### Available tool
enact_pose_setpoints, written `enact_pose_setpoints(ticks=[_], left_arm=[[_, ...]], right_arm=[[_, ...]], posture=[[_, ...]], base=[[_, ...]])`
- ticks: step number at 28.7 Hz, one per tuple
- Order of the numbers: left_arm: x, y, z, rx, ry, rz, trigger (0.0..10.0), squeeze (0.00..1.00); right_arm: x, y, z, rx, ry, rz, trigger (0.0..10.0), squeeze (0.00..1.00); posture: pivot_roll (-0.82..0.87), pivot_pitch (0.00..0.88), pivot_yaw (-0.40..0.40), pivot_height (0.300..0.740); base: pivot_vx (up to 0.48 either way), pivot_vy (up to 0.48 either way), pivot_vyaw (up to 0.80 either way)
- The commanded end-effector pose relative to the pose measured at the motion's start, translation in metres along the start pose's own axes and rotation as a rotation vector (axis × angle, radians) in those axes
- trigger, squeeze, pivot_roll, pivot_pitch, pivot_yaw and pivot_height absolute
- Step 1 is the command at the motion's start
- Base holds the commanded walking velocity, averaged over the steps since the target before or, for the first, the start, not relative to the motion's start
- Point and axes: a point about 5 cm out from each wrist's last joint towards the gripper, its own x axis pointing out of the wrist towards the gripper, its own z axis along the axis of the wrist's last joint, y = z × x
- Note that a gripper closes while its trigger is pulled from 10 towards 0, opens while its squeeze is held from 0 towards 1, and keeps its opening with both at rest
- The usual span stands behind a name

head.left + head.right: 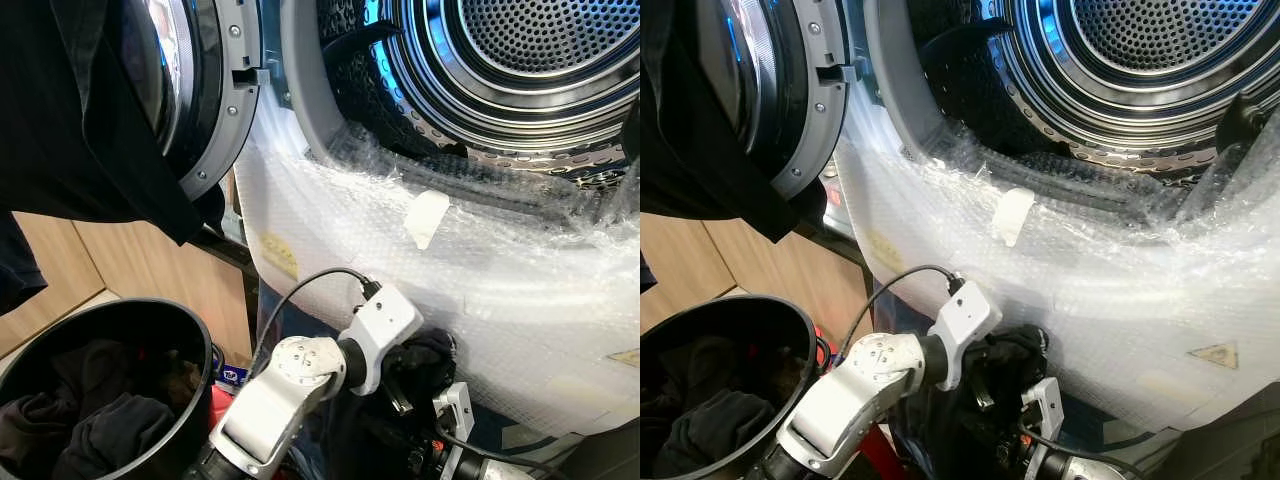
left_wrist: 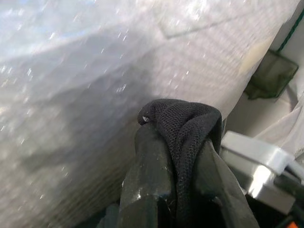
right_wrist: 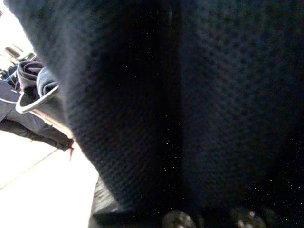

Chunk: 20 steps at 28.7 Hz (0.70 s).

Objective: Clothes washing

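The washing machine's drum (image 1: pixel 520 60) stands open above me, its front wrapped in bubble wrap (image 1: pixel 480 280). Low against that wrapped front, my left gripper (image 2: pixel 178 156) is shut on a black mesh garment (image 1: pixel 428 358); the cloth is folded over and pinched between the fingers (image 2: pixel 147 180). The garment hangs down in a bunch under the left wrist (image 1: pixel 385 325). My right arm (image 1: pixel 455 410) comes up from below beside the same bunch, and dark cloth (image 3: pixel 180 104) covers its wrist view.
The round door (image 1: pixel 205 90) is swung open to the left, with a black garment (image 1: pixel 80 130) draped over it. A black bucket (image 1: pixel 190 330) at lower left holds dark clothes (image 1: pixel 110 430). Wooden panelling (image 1: pixel 150 270) lies behind it.
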Motion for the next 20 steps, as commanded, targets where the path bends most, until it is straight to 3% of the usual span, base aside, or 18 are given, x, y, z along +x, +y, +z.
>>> enact_pose_setpoints(ticks=[1,3,4,5,7,14,20], left_arm=[[-0.004,-0.001,0.006,0.03,-0.02,0.005,10.0,0.0],[-0.004,0.001,0.005,0.052,-0.005,0.019,10.0,0.0],[-0.005,0.001,0.005,0.055,-0.003,0.022,10.0,0.08],[-0.006,0.002,0.007,0.029,-0.021,0.035,10.0,1.0],[-0.008,0.001,0.007,0.015,-0.027,0.028,10.0,1.0],[-0.038,0.005,-0.001,0.029,0.016,-0.025,10.0,1.0],[-0.073,0.009,-0.006,0.023,0.066,-0.057,10.0,1.0]], right_arm=[[0.003,-0.001,0.005,-0.017,-0.012,0.008,0.0,0.0],[0.003,-0.002,0.005,-0.026,-0.004,0.005,0.0,0.0],[0.003,-0.002,0.004,-0.031,0.001,0.007,0.0,0.0],[0.003,-0.001,0.004,-0.031,0.005,0.016,0.0,0.0],[0.003,0.0,0.004,-0.029,0.006,0.022,0.0,0.0],[0.002,-0.001,0.0,-0.035,0.021,0.005,0.0,0.0],[-0.001,-0.003,-0.003,-0.036,0.029,-0.005,0.0,0.0]], posture=[[0.15,0.0,-0.021,0.74],[0.16,0.0,-0.024,0.74],[0.16,0.0,-0.024,0.74],[0.16,0.0,-0.022,0.74],[0.16,0.0,-0.018,0.74],[0.16,0.0,-0.004,0.74],[0.16,0.0,0.007,0.74]], base=[[0.0,0.0,0.0],[0.0,0.0,0.0],[0.0,0.0,0.0],[0.0,0.0,0.0],[0.0,0.0,0.0],[0.0,0.0,0.0],[0.0,0.0,0.0]])
